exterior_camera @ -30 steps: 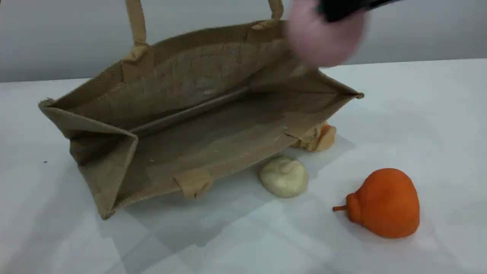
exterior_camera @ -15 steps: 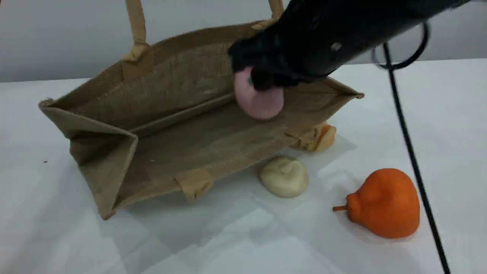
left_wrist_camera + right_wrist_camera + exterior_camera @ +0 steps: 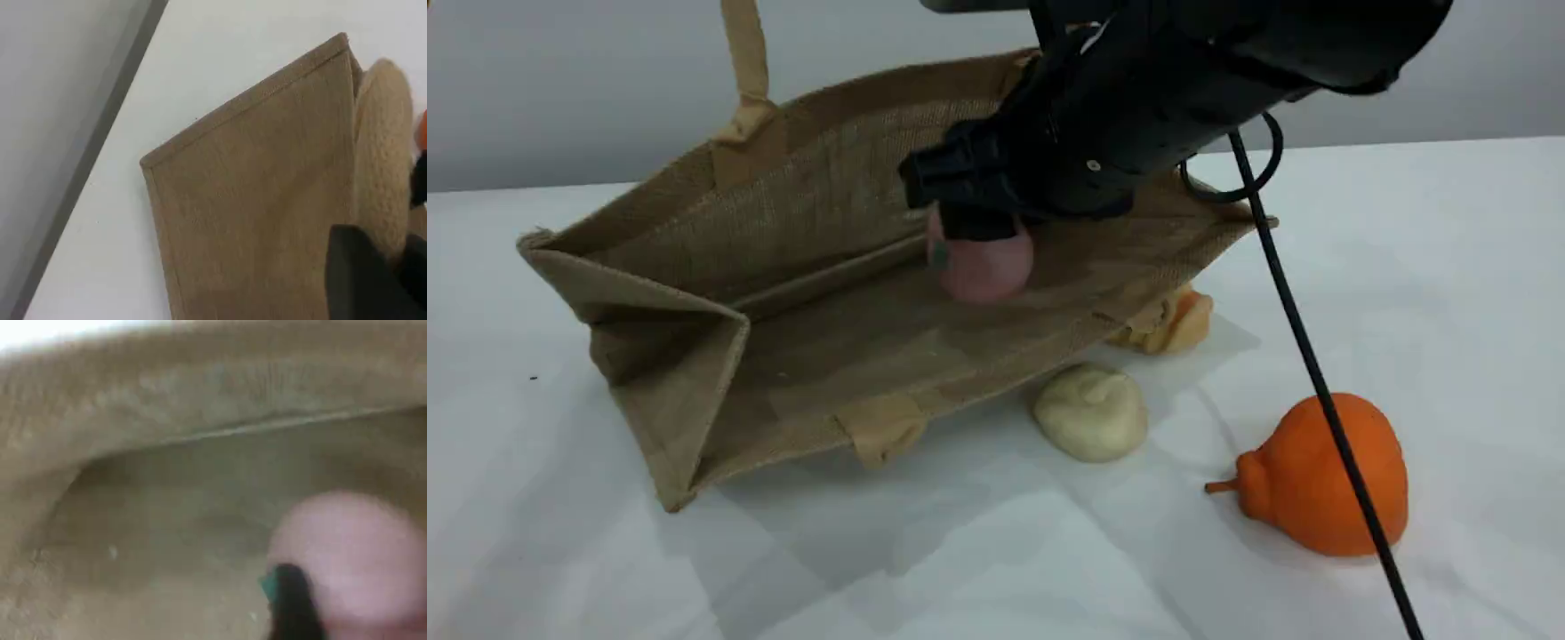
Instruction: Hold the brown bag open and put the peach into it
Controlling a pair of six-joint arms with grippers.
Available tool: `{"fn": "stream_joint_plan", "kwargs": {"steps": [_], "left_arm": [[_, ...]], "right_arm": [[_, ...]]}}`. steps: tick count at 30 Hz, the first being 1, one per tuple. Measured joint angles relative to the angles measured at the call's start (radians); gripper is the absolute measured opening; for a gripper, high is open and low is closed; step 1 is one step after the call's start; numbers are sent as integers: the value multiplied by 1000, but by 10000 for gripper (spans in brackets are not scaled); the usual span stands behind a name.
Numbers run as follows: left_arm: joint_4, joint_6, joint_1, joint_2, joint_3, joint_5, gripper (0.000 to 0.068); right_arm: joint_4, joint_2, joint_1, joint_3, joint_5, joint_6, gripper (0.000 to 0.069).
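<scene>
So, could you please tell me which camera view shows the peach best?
The scene view: the peach sits inside the open brown bag, just under the right gripper, with its setting clear. The right wrist view shows it close but blurred. The left wrist view shows mostly the bag's outside.

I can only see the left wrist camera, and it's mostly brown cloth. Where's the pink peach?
Observer: The peach is inside the brown bag's open mouth, right under the right end effector.
Operator: Is it holding the peach?
Observer: Can't tell. In the right wrist view a dark fingertip sits against it.
Operator: Anything else in the bag?
Observer: Nothing I can see. The white bun lies outside, beside the bag's near edge.
</scene>
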Motion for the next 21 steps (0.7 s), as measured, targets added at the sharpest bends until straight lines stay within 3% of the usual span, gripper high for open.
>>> {"fn": "stream_joint_plan", "kwargs": {"steps": [4, 6, 12, 21], "left_arm": [[1, 0, 0, 0, 0, 2, 92], [1, 0, 0, 0, 0, 1, 92], [0, 0, 0, 0, 0, 0, 92], [0, 0, 0, 0, 0, 0, 92]], "right_arm": [[-1, -2, 0, 0, 17, -11, 624], [-1, -8, -2, 0, 37, -24, 669], [-2, -80, -45, 1, 143, -121, 668], [-145, -293, -200, 1, 341, -187, 624]]}}
